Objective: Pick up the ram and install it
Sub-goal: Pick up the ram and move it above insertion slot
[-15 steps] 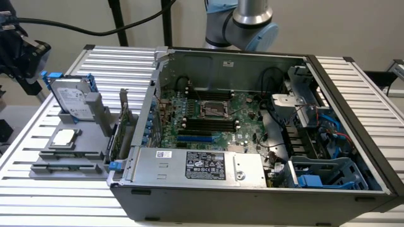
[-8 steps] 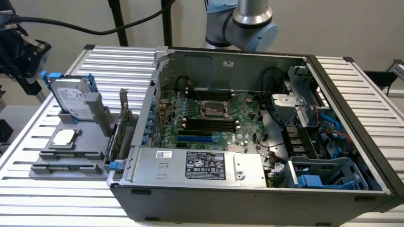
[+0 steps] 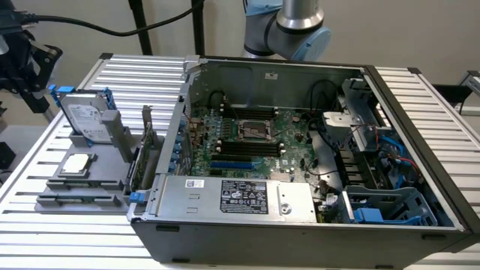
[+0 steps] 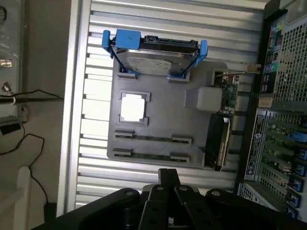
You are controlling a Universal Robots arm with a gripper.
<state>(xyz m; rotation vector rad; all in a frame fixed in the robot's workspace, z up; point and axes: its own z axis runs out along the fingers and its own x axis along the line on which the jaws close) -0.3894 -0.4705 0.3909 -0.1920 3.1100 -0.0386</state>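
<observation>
Approach step: fingers [image 4: 168, 178] closed, empty, hovering near ram [image 4: 151, 155] in gray fixture [image 4: 163, 117]; grasp needs them opened, aligned.

— Where's the ram [image 4: 152, 138] on your feed?

— I count two sticks, both on the grey tray [image 4: 163, 120] that sits on the slatted worktop [image 4: 96, 124].

— How are they posed?

— Each stands on its long edge in its own cradle, so from my wrist camera I get just a thin green line (I can't make out the chips from this angle). Grey clips hold both ends of each one.

— And relative to each other?

— Parallel, side by side, with a narrow gap between them and no contact. The second stick [image 4: 151, 155] runs along the tray's edge, and the first is just inside it. As far as I can see, neither is tilted.
</observation>
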